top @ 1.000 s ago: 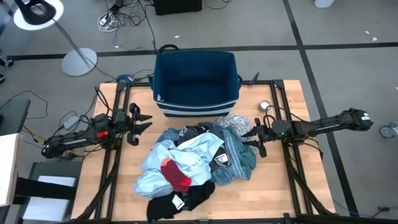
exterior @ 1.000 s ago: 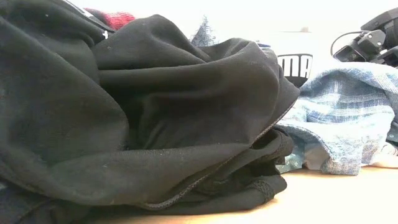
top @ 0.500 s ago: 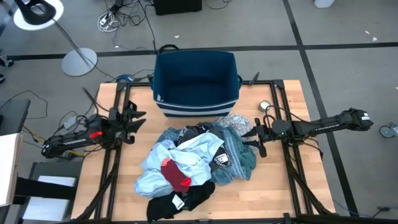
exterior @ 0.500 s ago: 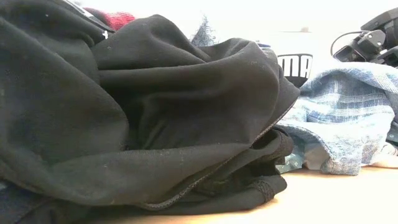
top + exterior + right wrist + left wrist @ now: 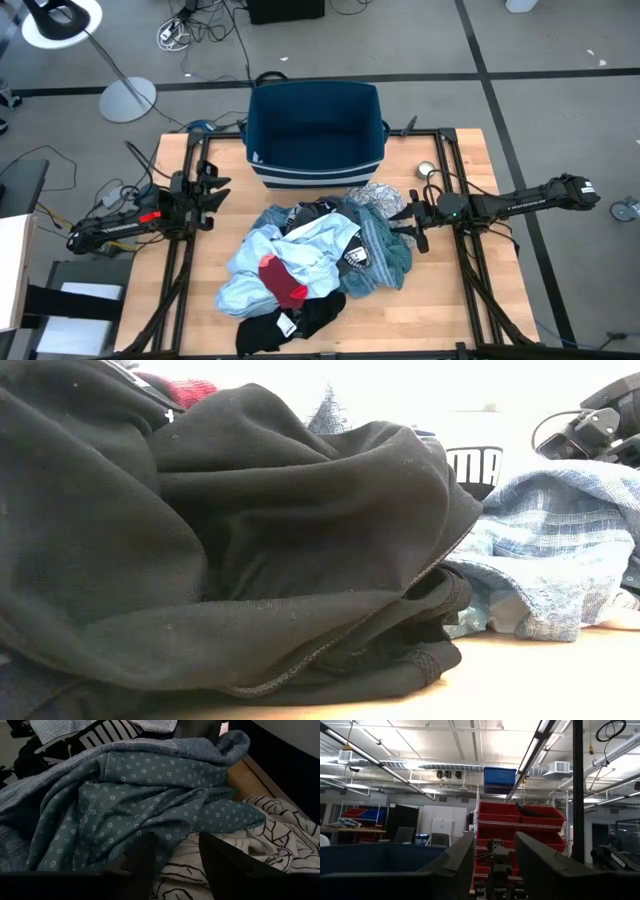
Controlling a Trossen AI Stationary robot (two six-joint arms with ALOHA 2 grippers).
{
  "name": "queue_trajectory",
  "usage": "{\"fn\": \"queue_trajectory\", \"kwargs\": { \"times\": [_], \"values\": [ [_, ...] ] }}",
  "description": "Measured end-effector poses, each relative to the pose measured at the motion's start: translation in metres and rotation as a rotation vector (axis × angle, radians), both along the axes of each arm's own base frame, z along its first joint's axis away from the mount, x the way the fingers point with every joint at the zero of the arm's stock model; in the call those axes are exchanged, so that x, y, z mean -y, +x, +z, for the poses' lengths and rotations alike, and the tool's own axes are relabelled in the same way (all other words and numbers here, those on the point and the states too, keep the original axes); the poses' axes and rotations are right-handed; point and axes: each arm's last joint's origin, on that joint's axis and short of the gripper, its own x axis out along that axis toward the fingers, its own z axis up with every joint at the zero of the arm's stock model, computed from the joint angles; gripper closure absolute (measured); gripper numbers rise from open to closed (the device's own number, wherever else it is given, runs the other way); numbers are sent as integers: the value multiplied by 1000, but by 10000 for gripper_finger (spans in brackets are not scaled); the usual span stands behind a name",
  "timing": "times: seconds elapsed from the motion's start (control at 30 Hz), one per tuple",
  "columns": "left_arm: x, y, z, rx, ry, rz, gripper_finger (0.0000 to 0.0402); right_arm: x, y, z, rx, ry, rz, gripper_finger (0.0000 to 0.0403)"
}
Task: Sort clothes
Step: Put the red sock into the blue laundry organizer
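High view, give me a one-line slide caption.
Both grippers, left and right, flank a clothes pile below the blue bin.

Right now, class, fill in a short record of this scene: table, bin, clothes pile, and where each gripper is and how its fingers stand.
table: wooden top, dark frame around it
bin: dark blue bin at the far edge, nothing visible inside
clothes pile: light blue shirt, small red piece, black pieces, teal cloth, white-and-grey patterned cloth, all heaped mid-table
left gripper: open, empty, left of the pile and clear of it
right gripper: open, empty, at the pile's right edge, over the teal and patterned cloth
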Motion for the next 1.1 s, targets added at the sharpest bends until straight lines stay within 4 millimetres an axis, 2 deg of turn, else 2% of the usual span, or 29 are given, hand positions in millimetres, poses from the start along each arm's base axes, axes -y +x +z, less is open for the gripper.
{"fn": "queue_trajectory", "kwargs": {
  "times": [0.27, 0.67, 0.93, 1.1],
  "values": [
    [-1, 1, 2, -41, -92, -36, 254, 0, 0, 0, 0, 0, 0, 245],
    [0, 13, 47, -674, -207, -43, 254, 0, 0, 0, 0, 0, 0, 245],
    [14, 40, 73, -904, -212, -163, 254, 0, 0, 0, 0, 0, 0, 245],
    [29, 55, 90, -1036, -170, -131, 254, 0, 0, 0, 0, 0, 0, 245]
  ]
}}
